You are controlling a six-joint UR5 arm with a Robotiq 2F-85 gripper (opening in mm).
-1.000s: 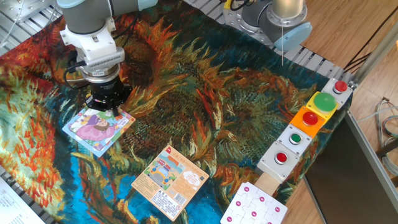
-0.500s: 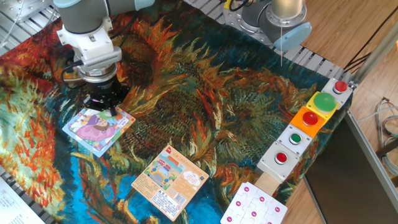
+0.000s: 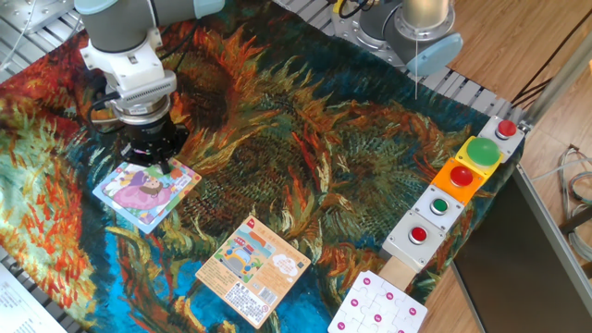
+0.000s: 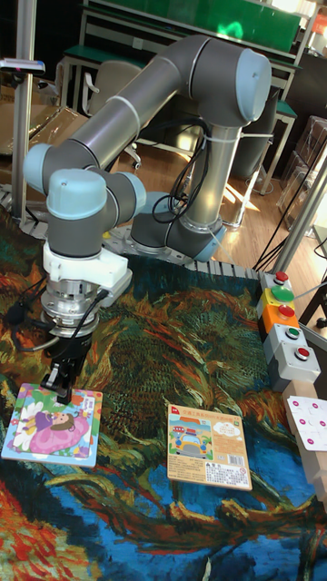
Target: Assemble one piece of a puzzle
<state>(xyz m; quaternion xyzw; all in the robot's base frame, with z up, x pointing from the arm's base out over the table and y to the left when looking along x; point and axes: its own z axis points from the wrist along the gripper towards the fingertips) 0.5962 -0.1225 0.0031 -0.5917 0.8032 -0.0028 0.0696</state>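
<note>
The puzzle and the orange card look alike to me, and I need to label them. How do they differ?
The puzzle is square with a pastel picture of a pink-purple figure; the orange card is about square too, orange, with a small car picture and print. The puzzle lies at the left, right under the gripper; the orange card lies apart, nearer the middle, with nothing over it. Both lie flat on the patterned cloth.

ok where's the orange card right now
In the fixed view the orange card lies flat low on the cloth, right of the puzzle and left of the white dotted board.
</note>
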